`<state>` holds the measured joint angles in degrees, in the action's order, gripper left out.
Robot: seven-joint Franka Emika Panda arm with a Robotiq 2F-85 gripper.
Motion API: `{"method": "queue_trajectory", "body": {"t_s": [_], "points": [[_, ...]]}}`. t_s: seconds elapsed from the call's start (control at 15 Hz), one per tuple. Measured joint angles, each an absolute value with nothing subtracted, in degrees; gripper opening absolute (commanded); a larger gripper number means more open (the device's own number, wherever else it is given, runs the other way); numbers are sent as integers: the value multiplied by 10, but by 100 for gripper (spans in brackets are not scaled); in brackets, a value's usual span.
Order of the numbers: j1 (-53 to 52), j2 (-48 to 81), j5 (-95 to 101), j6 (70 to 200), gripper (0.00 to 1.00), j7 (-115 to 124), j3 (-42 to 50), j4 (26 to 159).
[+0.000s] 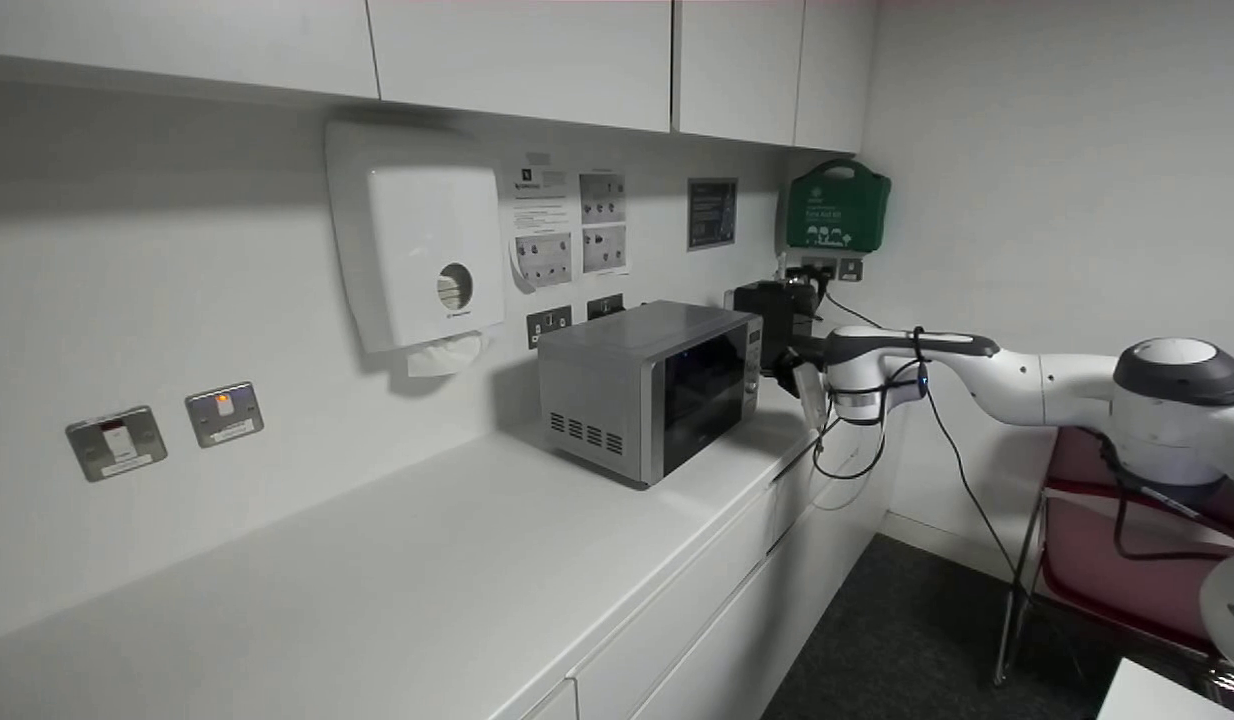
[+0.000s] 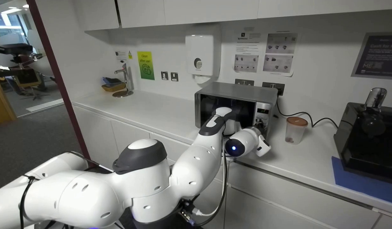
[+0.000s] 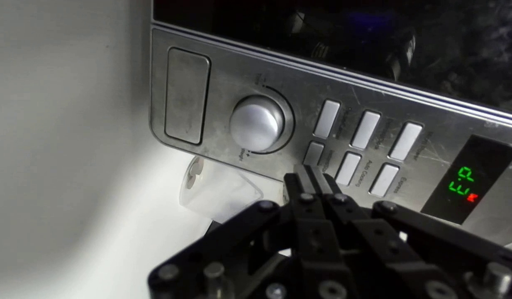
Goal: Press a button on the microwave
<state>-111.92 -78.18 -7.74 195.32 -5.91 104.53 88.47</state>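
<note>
In both exterior views the microwave [image 1: 649, 392] stands on the worktop [image 1: 377, 580] near the middle of the frame; in the wrist view its control panel [image 3: 306, 95] slants from the left of the frame to the lower right. Our gripper [image 3: 310, 170] rises from the bottom there, jaws together and nothing seen between them, tips overlapping the foot of the leftmost lower button [image 3: 314, 153]; whether they touch it we cannot tell. Our main worry is a press landing off-centre: too low, and we would meet bare panel or slip past its edge; too far right, and we could set off the neighbouring button [image 3: 348, 168]; straying up and left, we might knock the dial [image 3: 257, 123]. If the tips meet the smooth metal at a slant, they may skid. Too hard a push could slide the microwave back, and the hanging cable [image 1: 857, 477] could snag on the worktop's edge.
</note>
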Motion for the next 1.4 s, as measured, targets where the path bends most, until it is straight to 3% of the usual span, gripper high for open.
{"method": "queue_trajectory", "body": {"t_s": [1.4], "points": [[-1139, -781, -77, 1953, 0, -59, 1053, 865]]}}
